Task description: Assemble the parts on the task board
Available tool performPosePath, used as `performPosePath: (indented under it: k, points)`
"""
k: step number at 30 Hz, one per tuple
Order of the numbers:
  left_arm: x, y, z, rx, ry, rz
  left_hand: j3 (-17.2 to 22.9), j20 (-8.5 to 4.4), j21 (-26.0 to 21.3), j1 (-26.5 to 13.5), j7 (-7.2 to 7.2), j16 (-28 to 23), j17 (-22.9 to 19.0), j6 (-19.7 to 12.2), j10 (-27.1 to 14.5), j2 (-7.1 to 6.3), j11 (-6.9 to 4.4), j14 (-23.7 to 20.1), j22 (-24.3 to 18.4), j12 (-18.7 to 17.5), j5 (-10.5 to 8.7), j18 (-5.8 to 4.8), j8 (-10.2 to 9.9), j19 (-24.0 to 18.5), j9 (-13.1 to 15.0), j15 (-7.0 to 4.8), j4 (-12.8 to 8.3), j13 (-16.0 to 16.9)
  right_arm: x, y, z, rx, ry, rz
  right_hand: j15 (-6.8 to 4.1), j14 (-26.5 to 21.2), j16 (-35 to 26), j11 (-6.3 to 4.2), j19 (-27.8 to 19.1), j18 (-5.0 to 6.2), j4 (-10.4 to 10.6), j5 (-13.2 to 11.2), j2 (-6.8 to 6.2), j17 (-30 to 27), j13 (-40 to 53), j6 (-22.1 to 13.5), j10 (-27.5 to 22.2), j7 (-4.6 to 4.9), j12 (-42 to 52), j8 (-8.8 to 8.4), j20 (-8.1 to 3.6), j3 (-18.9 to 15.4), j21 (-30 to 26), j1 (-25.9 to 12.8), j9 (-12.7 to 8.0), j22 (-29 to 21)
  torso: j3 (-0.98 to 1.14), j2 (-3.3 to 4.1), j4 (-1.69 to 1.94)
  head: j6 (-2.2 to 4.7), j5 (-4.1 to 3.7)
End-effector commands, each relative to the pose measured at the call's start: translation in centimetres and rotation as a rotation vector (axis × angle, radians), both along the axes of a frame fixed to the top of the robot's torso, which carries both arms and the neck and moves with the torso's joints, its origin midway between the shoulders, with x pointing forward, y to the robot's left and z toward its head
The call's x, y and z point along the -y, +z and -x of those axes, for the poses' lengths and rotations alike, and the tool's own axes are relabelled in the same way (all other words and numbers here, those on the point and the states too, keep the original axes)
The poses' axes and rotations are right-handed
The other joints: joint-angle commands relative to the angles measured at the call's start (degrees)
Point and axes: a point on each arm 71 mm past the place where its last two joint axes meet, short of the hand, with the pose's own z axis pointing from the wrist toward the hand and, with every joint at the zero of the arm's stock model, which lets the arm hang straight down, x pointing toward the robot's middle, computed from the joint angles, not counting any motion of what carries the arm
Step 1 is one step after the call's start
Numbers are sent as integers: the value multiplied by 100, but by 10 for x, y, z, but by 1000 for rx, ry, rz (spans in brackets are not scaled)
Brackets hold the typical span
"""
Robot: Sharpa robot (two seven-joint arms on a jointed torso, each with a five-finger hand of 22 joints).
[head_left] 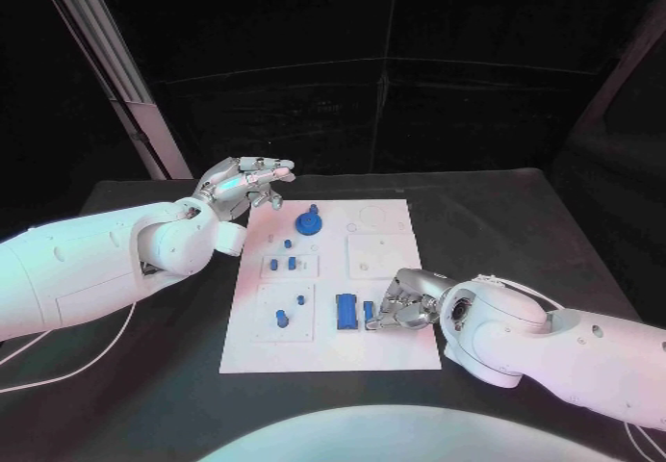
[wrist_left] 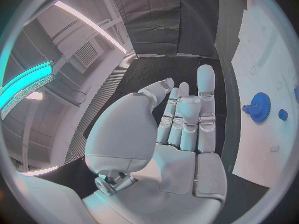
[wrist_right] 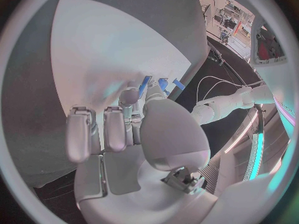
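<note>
Nearest the head camera, the right hand (head_left: 402, 306) sits low over the near right part of the task board (head_left: 333, 356), fingers curled down at a small blue block (head_left: 370, 313). Whether the block is actually pinched cannot be told — the fingertips cover its right side, and the right wrist view shows only blue slivers past the fingers (wrist_right: 149, 87).

A longer blue bar (head_left: 345, 309) lies flat just left of that block. Further left are a blue piece with a peg (head_left: 283, 319), small blue studs (head_left: 283, 263) at mid-board, and a blue gear (head_left: 308, 225) standing toward the far end.

The left hand (head_left: 247, 183) hovers at the board's far left corner, fingers apart and extended, holding nothing; the left wrist view confirms the empty palm (wrist_left: 181, 134), with the gear (wrist_left: 258, 106) off to one side.

Handling judgement: the parts look like rigid, light moulded plastic with smooth faces — likely to slip or tip under an off-centre pinch. Grip the block across its two long side faces, near mid-length. The board appears thin and may slide if pushed sideways.
</note>
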Motion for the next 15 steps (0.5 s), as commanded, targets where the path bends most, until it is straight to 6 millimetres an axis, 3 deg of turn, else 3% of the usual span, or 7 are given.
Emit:
performPosePath:
  k: [1,6,10,13,14,15]
  points:
    - [0,1,0,3,-7,8,-41,13,-19,-3,-13,-2,-10,-46,-37,36,-14,-43,-8,22,25,36,35,32,-7,11,-6,-9,2,2,1,-36,-3,-135,18,241,-71,-4,-73,21,10,-28,2,-90,-69,-59,-72,18,-111,-28,14,-67,-53,-78,16,435,-4,-16,-8,50,15]
    - [-1,0,0,2,-3,4,-42,12,-23,3,-13,-2,-21,-49,-43,38,-14,-48,-12,31,26,37,38,34,-6,10,-13,-11,18,3,-6,-105,-67,-320,78,116,-452,71,-363,121,10,29,3,-600,-626,-290,-410,103,-953,-144,62,-148,-345,-10,-8,32,-34,-75,-24,116,-12]
    - [-2,-3,-1,3,1,3,-65,15,-33,-23,-9,-11,-53,-53,-51,29,-9,-61,-19,47,22,36,45,34,-6,13,-3,-13,36,9,-30,-98,-154,-579,141,-137,-1275,153,-922,313,-165,232,144,-1592,-958,-499,-717,200,-1372,-219,125,-94,-986,356,-27,-790,-66,-159,-43,192,-25]
    - [-4,-4,-1,-3,9,14,-105,20,-47,-75,-9,-28,-96,-64,-65,6,-5,-84,-28,57,17,34,47,28,-7,21,22,-16,47,12,-48,-83,-218,-737,206,-659,-2687,228,-1762,582,-340,375,275,-3166,-1311,-612,-1075,281,-1798,-246,166,-8,-2023,705,-34,-2031,-83,-202,-67,284,-20]
    - [-5,-5,-2,-6,15,21,-148,26,-62,-123,-10,-51,-148,-73,-75,-20,-3,-113,-38,66,14,32,49,17,-8,27,45,-19,52,13,-56,-75,-247,-804,277,-912,-3305,299,-2312,726,-405,397,330,-3659,-1618,-730,-1261,343,-2131,-295,228,17,-2800,862,-57,-2860,-98,-231,-83,354,-29]
    - [-5,-6,-2,-8,19,27,-184,30,-78,-158,-12,-88,-224,-80,-82,-38,-2,-153,-47,74,12,32,51,4,-8,31,64,-20,56,12,-64,-69,-270,-854,340,-1031,-3607,364,-2548,771,-436,394,356,-3805,-1864,-829,-1366,403,-2376,-342,286,18,-3224,949,-87,-3245,-107,-250,-92,398,-35]
